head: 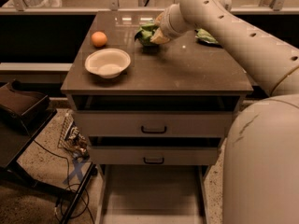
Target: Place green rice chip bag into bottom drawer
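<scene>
The green rice chip bag [145,33] lies crumpled at the back middle of the cabinet top. My gripper [158,35] is right against the bag's right side, low over the top, with the arm reaching in from the right. The bag partly hides the gripper's tip. The bottom drawer [149,195] is pulled out at the foot of the cabinet, a pale shallow tray with a bare floor.
A white bowl [107,62] and an orange [98,38] sit on the left of the cabinet top [187,71]. A flatter green bag [205,35] lies behind my arm. Two shut drawers with black handles [153,129] are above the open one. A dark stand [21,106] and cables are at the left.
</scene>
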Available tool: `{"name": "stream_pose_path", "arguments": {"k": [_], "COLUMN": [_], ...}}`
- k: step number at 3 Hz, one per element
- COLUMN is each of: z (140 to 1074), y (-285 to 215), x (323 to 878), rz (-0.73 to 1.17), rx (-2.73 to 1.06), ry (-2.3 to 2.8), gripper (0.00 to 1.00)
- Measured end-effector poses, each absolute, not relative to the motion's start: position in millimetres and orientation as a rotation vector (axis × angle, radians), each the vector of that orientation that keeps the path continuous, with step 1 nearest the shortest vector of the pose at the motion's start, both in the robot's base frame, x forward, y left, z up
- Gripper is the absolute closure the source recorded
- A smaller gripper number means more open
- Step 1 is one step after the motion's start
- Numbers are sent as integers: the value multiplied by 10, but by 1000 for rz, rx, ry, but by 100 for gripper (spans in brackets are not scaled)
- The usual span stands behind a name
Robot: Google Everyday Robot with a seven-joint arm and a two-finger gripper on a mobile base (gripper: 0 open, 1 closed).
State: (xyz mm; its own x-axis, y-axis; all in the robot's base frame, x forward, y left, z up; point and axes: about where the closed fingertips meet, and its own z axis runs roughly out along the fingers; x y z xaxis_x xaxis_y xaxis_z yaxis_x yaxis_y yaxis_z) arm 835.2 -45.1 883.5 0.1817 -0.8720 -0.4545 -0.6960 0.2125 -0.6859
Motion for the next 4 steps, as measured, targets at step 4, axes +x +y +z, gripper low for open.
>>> {"name": "stream_pose_path", "arguments": {"k": [4], "z": [9964], "y": [-724], "x": [7843], "rz": [-476], "rx": [-1521], "ry": [1444], "gripper": [100]}}
